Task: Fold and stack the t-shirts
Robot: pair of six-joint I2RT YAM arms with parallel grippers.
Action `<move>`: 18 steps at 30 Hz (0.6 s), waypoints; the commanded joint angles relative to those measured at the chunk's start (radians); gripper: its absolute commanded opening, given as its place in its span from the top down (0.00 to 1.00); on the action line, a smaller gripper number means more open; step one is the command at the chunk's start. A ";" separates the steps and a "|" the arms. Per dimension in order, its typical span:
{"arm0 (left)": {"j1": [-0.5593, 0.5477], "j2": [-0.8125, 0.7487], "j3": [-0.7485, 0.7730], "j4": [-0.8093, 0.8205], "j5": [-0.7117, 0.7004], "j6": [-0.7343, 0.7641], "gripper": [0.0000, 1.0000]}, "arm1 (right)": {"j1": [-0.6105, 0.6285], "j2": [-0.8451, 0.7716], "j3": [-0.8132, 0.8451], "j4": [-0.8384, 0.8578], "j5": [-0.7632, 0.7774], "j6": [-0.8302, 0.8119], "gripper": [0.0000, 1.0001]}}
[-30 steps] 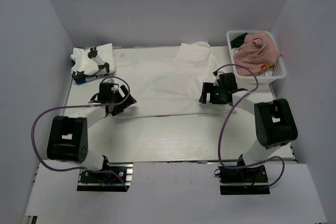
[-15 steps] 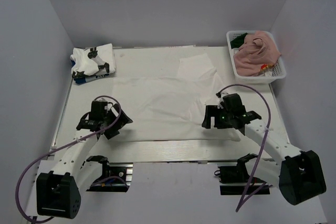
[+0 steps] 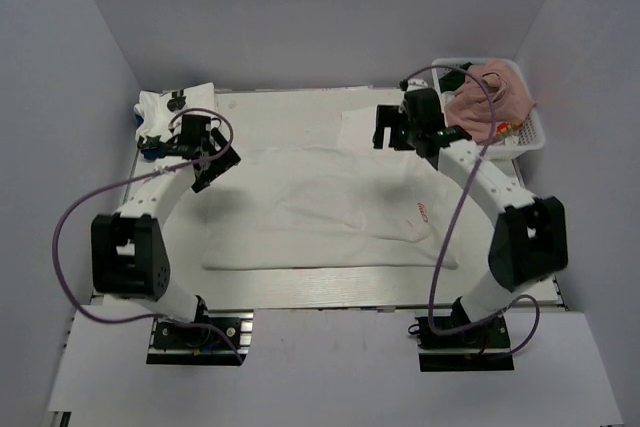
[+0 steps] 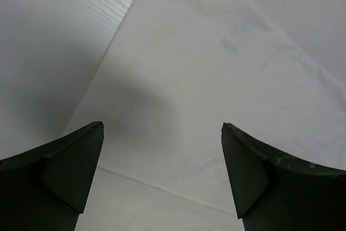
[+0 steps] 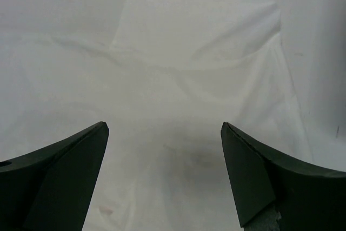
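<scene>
The left gripper (image 4: 162,133) hangs with its jaws wide apart and nothing between them. Directly beneath it runs the side edge of the white t-shirt (image 3: 330,207), with bare table (image 4: 48,36) to its left. The right gripper (image 5: 162,133) is also spread and empty, and the shirt's sleeve (image 5: 200,31) lies flat just ahead of its fingertips. The rest of the shirt lies spread between the two grippers and behind them, toward the arm bases.

The step looks like taking up the far edge for a fold. Both grippers should come down on matching points of that edge, pinch cloth without scraping the table, and lift level and together so the crease runs straight.
</scene>
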 commanded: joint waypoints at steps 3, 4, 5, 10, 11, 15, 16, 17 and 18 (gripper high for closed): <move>0.016 0.165 0.163 0.026 -0.140 0.062 0.00 | -0.034 0.213 0.265 -0.052 0.077 -0.079 0.10; 0.016 0.191 0.186 0.026 -0.140 0.071 0.00 | -0.041 0.289 0.293 -0.058 0.077 -0.087 0.10; 0.016 0.251 0.231 0.035 -0.140 0.091 0.00 | -0.049 0.320 0.386 -0.081 0.077 -0.103 0.10; 0.016 0.414 0.368 0.026 -0.130 0.111 0.04 | -0.080 0.512 0.547 -0.106 0.069 -0.145 0.10; 0.016 0.438 0.388 0.008 -0.121 0.121 0.06 | -0.084 0.529 0.602 -0.116 0.067 -0.156 0.10; 0.025 0.535 0.449 0.018 -0.119 0.122 0.19 | -0.104 0.642 0.679 -0.103 0.058 -0.165 0.10; 0.025 0.551 0.460 0.018 -0.119 0.122 0.19 | -0.114 0.656 0.687 -0.095 0.046 -0.162 0.10; 0.025 0.564 0.473 0.018 -0.119 0.132 0.21 | -0.118 0.673 0.696 -0.090 0.040 -0.162 0.10; 0.034 0.577 0.497 0.018 -0.119 0.132 0.25 | -0.123 0.686 0.718 -0.066 0.032 -0.168 0.10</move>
